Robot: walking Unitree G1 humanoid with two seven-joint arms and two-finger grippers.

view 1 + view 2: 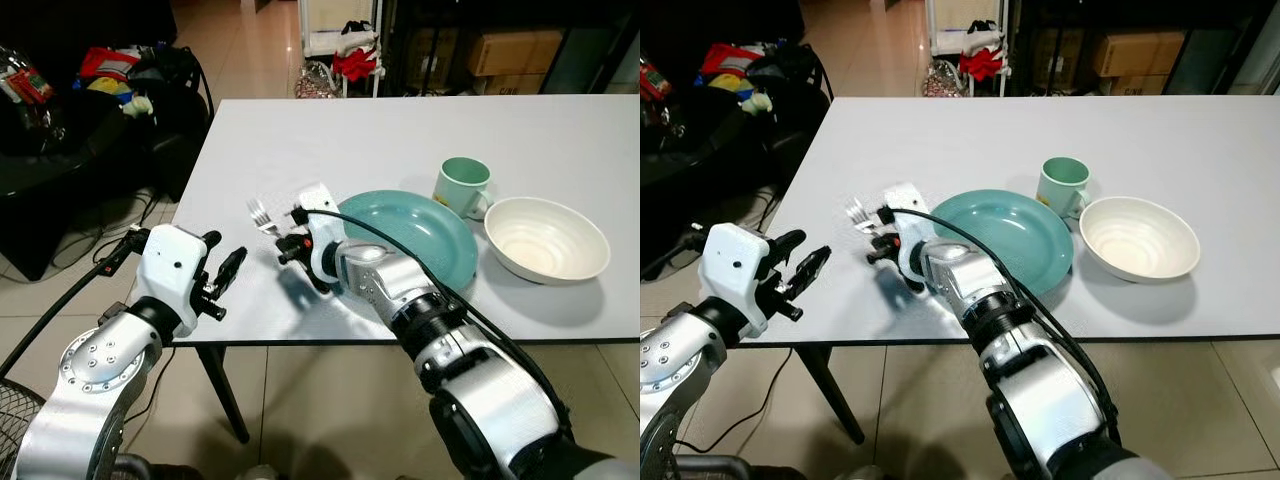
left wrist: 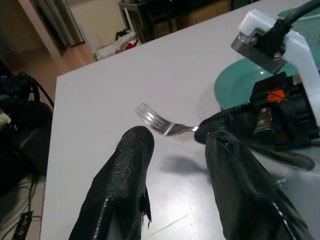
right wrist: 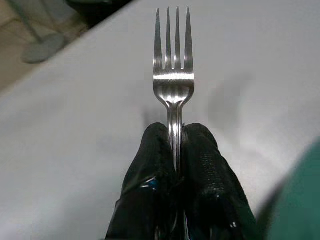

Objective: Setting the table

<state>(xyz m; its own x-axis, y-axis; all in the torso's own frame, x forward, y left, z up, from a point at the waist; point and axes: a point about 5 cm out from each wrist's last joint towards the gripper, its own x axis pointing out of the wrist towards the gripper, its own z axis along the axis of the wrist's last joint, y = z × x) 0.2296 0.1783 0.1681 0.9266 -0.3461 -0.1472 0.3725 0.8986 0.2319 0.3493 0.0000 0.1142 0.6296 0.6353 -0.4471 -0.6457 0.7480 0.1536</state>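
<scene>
My right gripper (image 1: 290, 243) is shut on a silver fork (image 1: 262, 214), holding it by the handle just above the grey table (image 1: 380, 140), left of the teal plate (image 1: 415, 235). The tines (image 3: 173, 30) point away from the fingers (image 3: 150, 165). My left gripper (image 1: 228, 272) stands open at the table's near left edge, a little short of the fork (image 2: 160, 121). A green mug (image 1: 462, 186) sits behind the plate, and a white bowl (image 1: 546, 238) is to the plate's right.
The table's front edge (image 1: 400, 342) runs just under both arms. Off the table's left side a dark couch (image 1: 70, 130) holds bags and clutter. Shelving and boxes (image 1: 510, 50) stand beyond the far edge. Tiled floor (image 1: 300, 390) lies below.
</scene>
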